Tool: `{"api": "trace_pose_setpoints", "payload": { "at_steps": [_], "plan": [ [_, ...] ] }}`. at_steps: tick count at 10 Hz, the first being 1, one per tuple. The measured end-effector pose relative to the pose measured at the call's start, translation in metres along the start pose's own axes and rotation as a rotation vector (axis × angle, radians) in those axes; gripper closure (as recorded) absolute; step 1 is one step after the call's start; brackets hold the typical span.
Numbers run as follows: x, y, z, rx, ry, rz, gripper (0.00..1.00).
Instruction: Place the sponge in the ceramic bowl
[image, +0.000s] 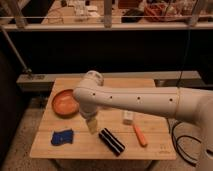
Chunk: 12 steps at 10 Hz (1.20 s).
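Observation:
The blue sponge (62, 137) lies on the wooden table (150, 85) near its front left corner. The orange-brown ceramic bowl (65, 102) sits at the table's left side, behind the sponge. My white arm reaches in from the right, and its gripper (92, 126) hangs over the table's middle. It is right of the sponge and in front of the bowl's right edge, touching neither. Nothing shows in the gripper.
A black block with white stripes (111, 141) lies just right of the gripper. An orange stick-like object (139, 135) and a small whitish cup (128, 117) sit farther right. A dark railing and shelves run behind the table.

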<state>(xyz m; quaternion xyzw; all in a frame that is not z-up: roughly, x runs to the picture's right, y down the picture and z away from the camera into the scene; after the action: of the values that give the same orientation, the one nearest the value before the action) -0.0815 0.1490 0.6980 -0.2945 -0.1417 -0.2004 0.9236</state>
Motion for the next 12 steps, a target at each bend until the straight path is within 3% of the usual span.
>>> {"api": "trace_pose_setpoints", "payload": {
  "at_steps": [4,12],
  "plan": [
    [-0.026,-0.013,0.015,-0.014,-0.020,-0.042,0.20],
    [-0.051,-0.022,0.046,-0.050,-0.046,-0.090,0.20]
  ]
}}
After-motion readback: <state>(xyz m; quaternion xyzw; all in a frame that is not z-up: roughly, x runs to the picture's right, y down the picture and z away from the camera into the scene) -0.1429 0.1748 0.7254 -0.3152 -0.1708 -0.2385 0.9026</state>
